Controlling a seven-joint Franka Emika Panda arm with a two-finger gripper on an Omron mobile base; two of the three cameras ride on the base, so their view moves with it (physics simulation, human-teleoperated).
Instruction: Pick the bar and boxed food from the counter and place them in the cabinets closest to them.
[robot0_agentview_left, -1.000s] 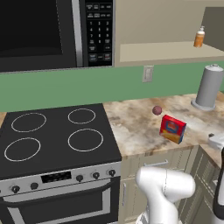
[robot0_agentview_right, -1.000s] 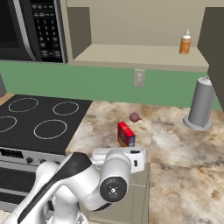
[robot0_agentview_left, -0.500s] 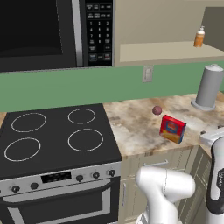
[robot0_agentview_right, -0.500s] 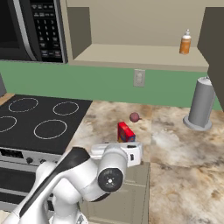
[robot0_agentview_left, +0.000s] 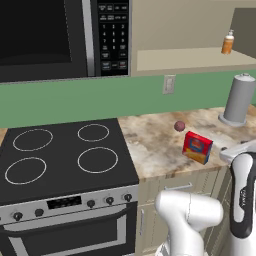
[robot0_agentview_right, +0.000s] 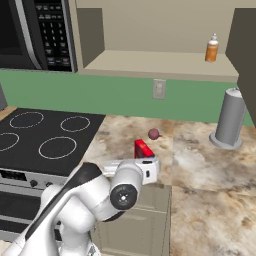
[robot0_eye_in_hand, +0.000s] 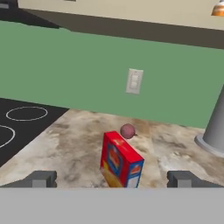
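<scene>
The boxed food (robot0_agentview_left: 197, 147) (robot0_agentview_right: 143, 149) (robot0_eye_in_hand: 121, 160) is a small red carton with a blue and yellow label, standing upright on the marbled counter (robot0_agentview_left: 155, 145) (robot0_agentview_right: 200, 165) (robot0_eye_in_hand: 74, 148). My gripper (robot0_eye_in_hand: 113, 179) is open, just short of the carton; its fingertips (robot0_eye_in_hand: 41, 178) stand wide to either side with nothing between them. The wall cabinets (robot0_agentview_left: 190, 30) (robot0_agentview_right: 150, 30) above the counter stand open, showing a beige shelf. The bar is out of view.
A small dark-red ball (robot0_agentview_left: 179, 126) (robot0_agentview_right: 153, 134) (robot0_eye_in_hand: 127, 131) lies just behind the carton. A grey cylinder (robot0_agentview_left: 239, 99) (robot0_agentview_right: 230, 117) stands at the right. An orange bottle (robot0_agentview_left: 228, 43) (robot0_agentview_right: 212, 48) sits on the shelf. Stovetop (robot0_agentview_left: 60, 155) and microwave (robot0_agentview_left: 60, 35) lie left.
The arm has swung up and forward, bringing the hand closer to the red carton. The carton, ball and other things have stayed put. The jaws stay wide.
</scene>
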